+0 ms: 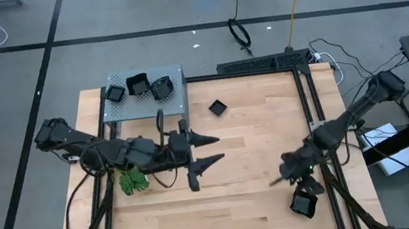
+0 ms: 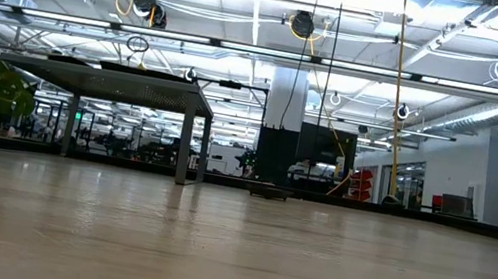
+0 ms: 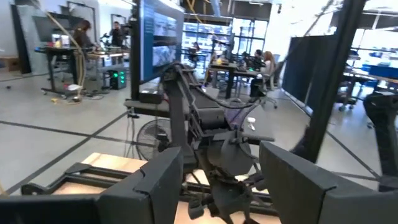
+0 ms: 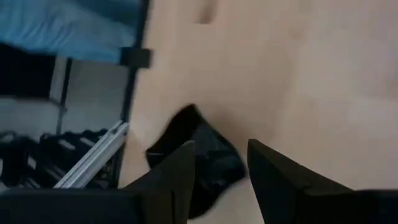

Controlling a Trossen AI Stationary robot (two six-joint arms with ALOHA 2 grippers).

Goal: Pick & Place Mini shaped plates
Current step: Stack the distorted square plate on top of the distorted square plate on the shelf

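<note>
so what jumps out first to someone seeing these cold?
Probably the left gripper, its open fingers spread over the middle of the wooden table. Next, the grey perforated shelf at the far left corner with three black mini plates on top, and one lone plate on the wood beside it. The right gripper hangs open over a dark plate pile at the near right edge.

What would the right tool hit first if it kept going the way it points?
Probably the black plate at the table's near right edge: it lies just beyond the right tool, whose fingers are open. Depth is uncertain.
</note>
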